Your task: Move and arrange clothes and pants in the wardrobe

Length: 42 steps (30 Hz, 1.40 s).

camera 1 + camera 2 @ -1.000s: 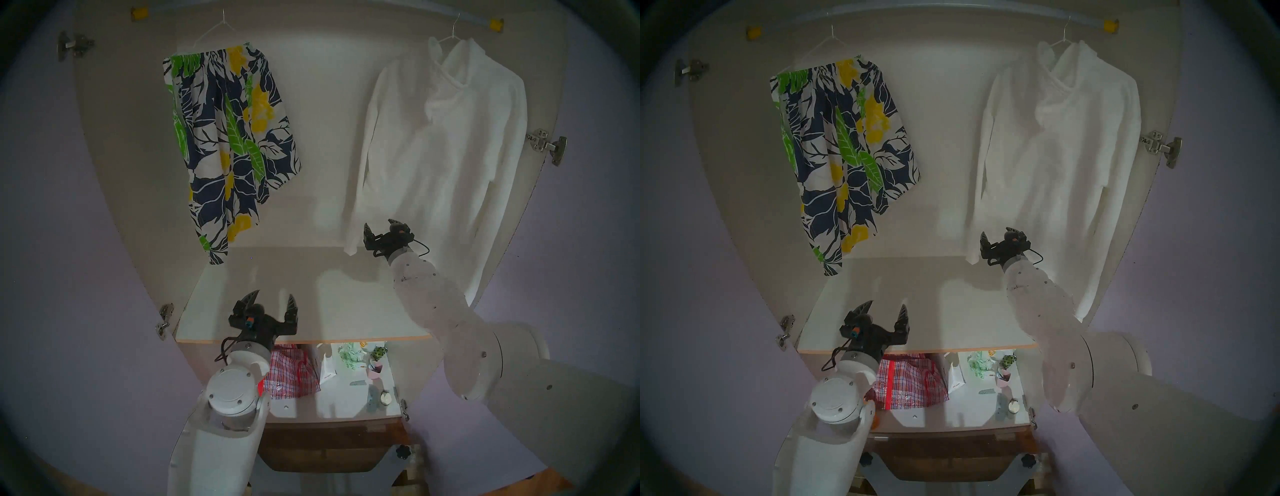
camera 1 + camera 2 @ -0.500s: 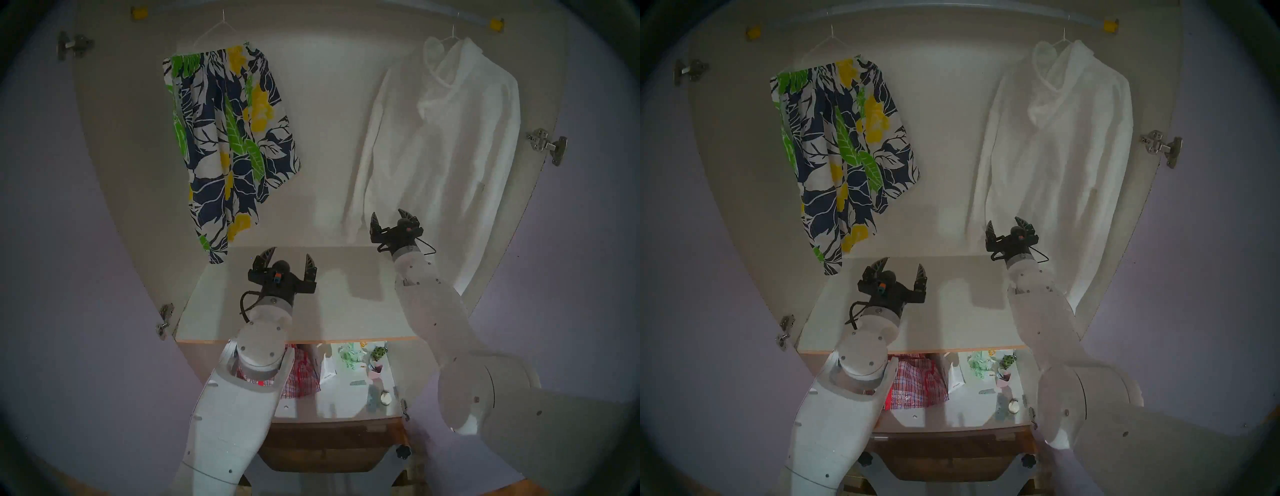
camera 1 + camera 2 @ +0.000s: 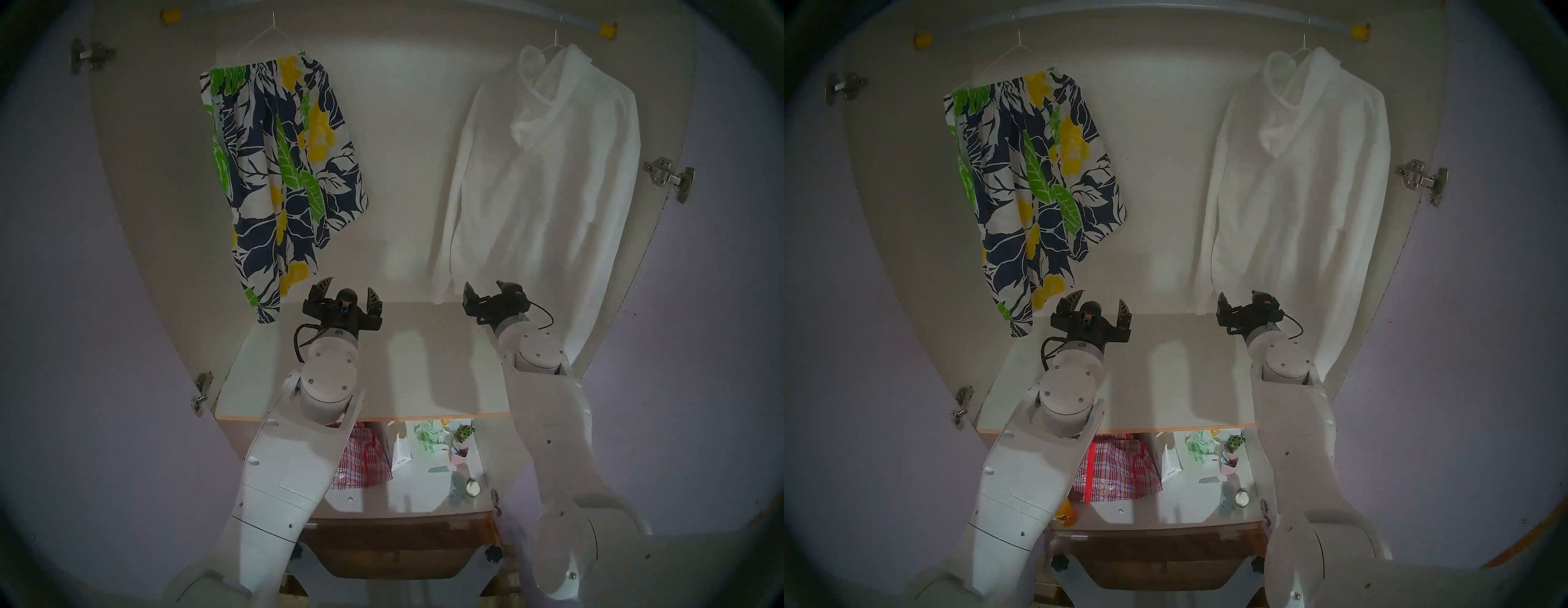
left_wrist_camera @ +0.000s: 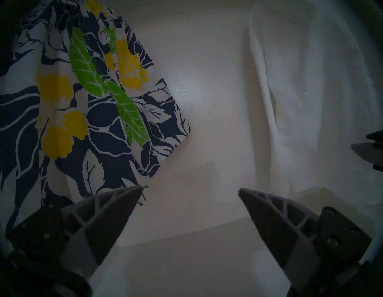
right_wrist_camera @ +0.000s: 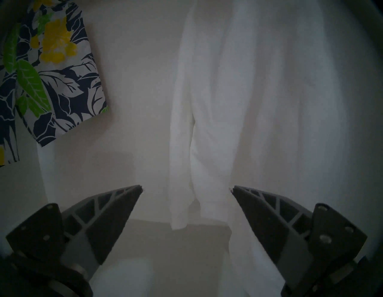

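The white hoodie [image 3: 547, 178] hangs from its thin hanger at the right end of the wardrobe's rail [image 3: 585, 22], one sleeve trailing down almost to the white shelf [image 3: 424, 373]. The floral shorts [image 3: 280, 178] hang well apart from it on the left part of the same rail, tilted on their hanger so that one leg drops lower than the other. Both garments are free; I hold neither.

My right pincer [image 3: 485, 293] is up just below the hoodie's hem, jaws wide with nothing between them, and in its wrist view the hanging sleeve sits right between the two fingers [image 5: 116, 209]. My left pincer [image 3: 347, 295] is also spread wide and empty, close beside the lower corner of the shorts, above the back of the shelf.

I judge the step in hand to be the approach before any grasp. To do it well I would aim high, at the hanger or the shoulder cloth, not at a loose sleeve or leg (soft fabric will stretch and slide off its hanger if pulled from below). Each arm should keep to its own garment so the two never cross, and the hook must be lifted clear of the rail before moving sideways. The red plaid bag [image 3: 365, 458] on the lower level stays out of this
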### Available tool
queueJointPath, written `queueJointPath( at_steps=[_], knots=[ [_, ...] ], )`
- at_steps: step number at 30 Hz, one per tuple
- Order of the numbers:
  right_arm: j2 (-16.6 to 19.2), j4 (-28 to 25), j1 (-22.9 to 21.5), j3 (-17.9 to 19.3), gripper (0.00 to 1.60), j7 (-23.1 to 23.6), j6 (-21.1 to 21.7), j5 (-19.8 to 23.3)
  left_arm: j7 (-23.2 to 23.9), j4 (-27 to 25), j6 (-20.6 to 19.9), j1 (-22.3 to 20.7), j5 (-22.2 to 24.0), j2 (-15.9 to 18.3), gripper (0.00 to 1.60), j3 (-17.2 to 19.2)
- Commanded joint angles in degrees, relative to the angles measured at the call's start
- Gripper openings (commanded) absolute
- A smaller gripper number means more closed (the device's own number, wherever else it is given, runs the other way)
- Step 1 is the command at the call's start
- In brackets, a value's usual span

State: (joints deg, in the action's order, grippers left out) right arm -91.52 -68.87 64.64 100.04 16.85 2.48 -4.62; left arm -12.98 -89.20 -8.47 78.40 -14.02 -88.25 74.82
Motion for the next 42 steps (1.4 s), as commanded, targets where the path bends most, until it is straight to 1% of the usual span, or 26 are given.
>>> queueJointPath(
  at_steps=[1,2,3,5,6,7,8,9,12,14,16,17,19,20,21,23,24,27,30,31,36,38,40,41,42],
  knots=[
    [-0.98,-2.95,-1.59,-0.11,1.60,1.81,6.95,0.89,0.54,2.21,-1.68,-3.29,-0.33,-0.12,1.60,0.16],
    [-0.98,-4.32,-1.43,-0.16,1.60,1.95,10.57,0.77,1.58,3.31,-1.66,-4.38,0.30,0.13,1.60,0.19],
    [-0.98,-4.21,-1.46,-0.14,1.60,1.94,10.26,0.74,4.02,4.36,-0.65,-5.62,1.30,1.08,1.60,0.11],
    [-0.91,-5.49,-1.49,-0.26,1.60,2.03,14.62,0.62,5.97,5.84,0.37,-7.58,2.07,1.86,1.60,-0.13],
    [-0.83,-6.23,-1.63,-0.35,1.60,2.09,17.67,0.54,6.30,7.18,-0.23,-9.49,1.90,1.44,1.60,-0.09],
    [-0.83,-6.23,-1.63,-0.35,1.60,2.09,17.67,0.54,6.30,7.18,-0.23,-9.49,1.90,1.44,1.60,-0.09],
    [-0.80,-6.41,-1.76,-0.38,1.60,2.09,18.84,0.50,5.90,7.91,-1.37,-10.79,2.10,0.61,1.60,0.24],
    [-0.80,-6.41,-1.76,-0.38,1.60,2.09,18.84,0.50,5.90,7.91,-1.37,-10.79,2.10,0.61,1.60,0.24],
    [-0.72,-6.75,-1.93,-0.45,1.60,2.08,20.75,0.46,2.62,10.05,-2.99,-13.53,1.48,-1.87,1.60,1.25],
    [-0.71,-6.83,-1.92,-0.47,1.60,2.07,20.88,0.46,2.54,10.55,-2.86,-14.16,2.08,-2.35,1.60,1.71],
    [-0.73,-7.05,-1.82,-0.48,1.60,2.08,21.01,0.46,2.60,12.23,-1.84,-15.61,2.17,-2.49,1.60,2.02],
    [-0.73,-7.13,-1.78,-0.50,1.60,2.07,21.04,0.47,3.00,12.85,-0.68,-16.10,2.15,-2.38,1.60,2.04],
    [-0.73,-7.21,-1.74,-0.51,1.60,2.06,21.07,0.48,0.81,14.59,-0.74,-17.56,1.18,-3.22,1.60,1.92],
    [-0.73,-7.23,-1.73,-0.51,1.60,2.06,21.07,0.48,1.11,15.21,-0.96,-18.25,1.68,-3.49,1.60,2.08],
    [-0.73,-7.22,-1.73,-0.51,1.60,2.06,21.07,0.48,-0.73,16.20,-0.56,-19.04,1.41,-4.21,1.60,2.30],
    [-0.72,-7.22,-1.73,-0.52,1.60,2.05,21.08,0.49,-2.03,18.00,-0.54,-20.77,1.48,-4.97,1.60,2.63],
    [-0.72,-7.22,-1.73,-0.52,1.60,2.05,21.08,0.49,-3.49,19.14,-0.27,-21.72,0.96,-5.27,1.60,2.54],
    [-0.71,-7.20,-1.74,-0.53,1.60,2.05,21.09,0.48,-2.99,22.67,0.66,-25.53,0.96,-4.66,1.60,1.98],
    [-0.69,-7.13,-1.77,-0.54,1.60,2.05,21.11,0.47,-0.80,25.57,0.34,-29.22,1.82,-4.15,1.60,1.97],
    [-0.69,-7.11,-1.77,-0.54,1.60,2.04,21.11,0.46,-1.89,26.80,0.18,-30.56,0.83,-4.06,1.60,1.80],
    [-0.68,-7.08,-1.78,-0.55,1.60,2.04,21.12,0.46,-4.78,30.67,-0.69,-34.96,1.43,-5.28,1.60,3.60],
    [-0.69,-7.11,-1.77,-0.55,1.60,2.04,21.11,0.47,-7.14,32.87,0.00,-36.71,1.17,-5.98,1.60,4.37],
    [-0.70,-7.15,-1.76,-0.54,1.60,2.05,21.10,0.48,-8.93,35.12,-0.48,-38.63,1.11,-6.46,1.60,4.71],
    [-0.70,-7.16,-1.76,-0.54,1.60,2.05,21.09,0.48,-8.60,36.10,-1.35,-39.70,1.76,-6.59,1.60,5.10],
    [-0.70,-7.18,-1.75,-0.54,1.60,2.05,21.09,0.49,-9.77,37.43,-1.25,-40.72,1.44,-6.56,1.60,4.97]
  ],
)
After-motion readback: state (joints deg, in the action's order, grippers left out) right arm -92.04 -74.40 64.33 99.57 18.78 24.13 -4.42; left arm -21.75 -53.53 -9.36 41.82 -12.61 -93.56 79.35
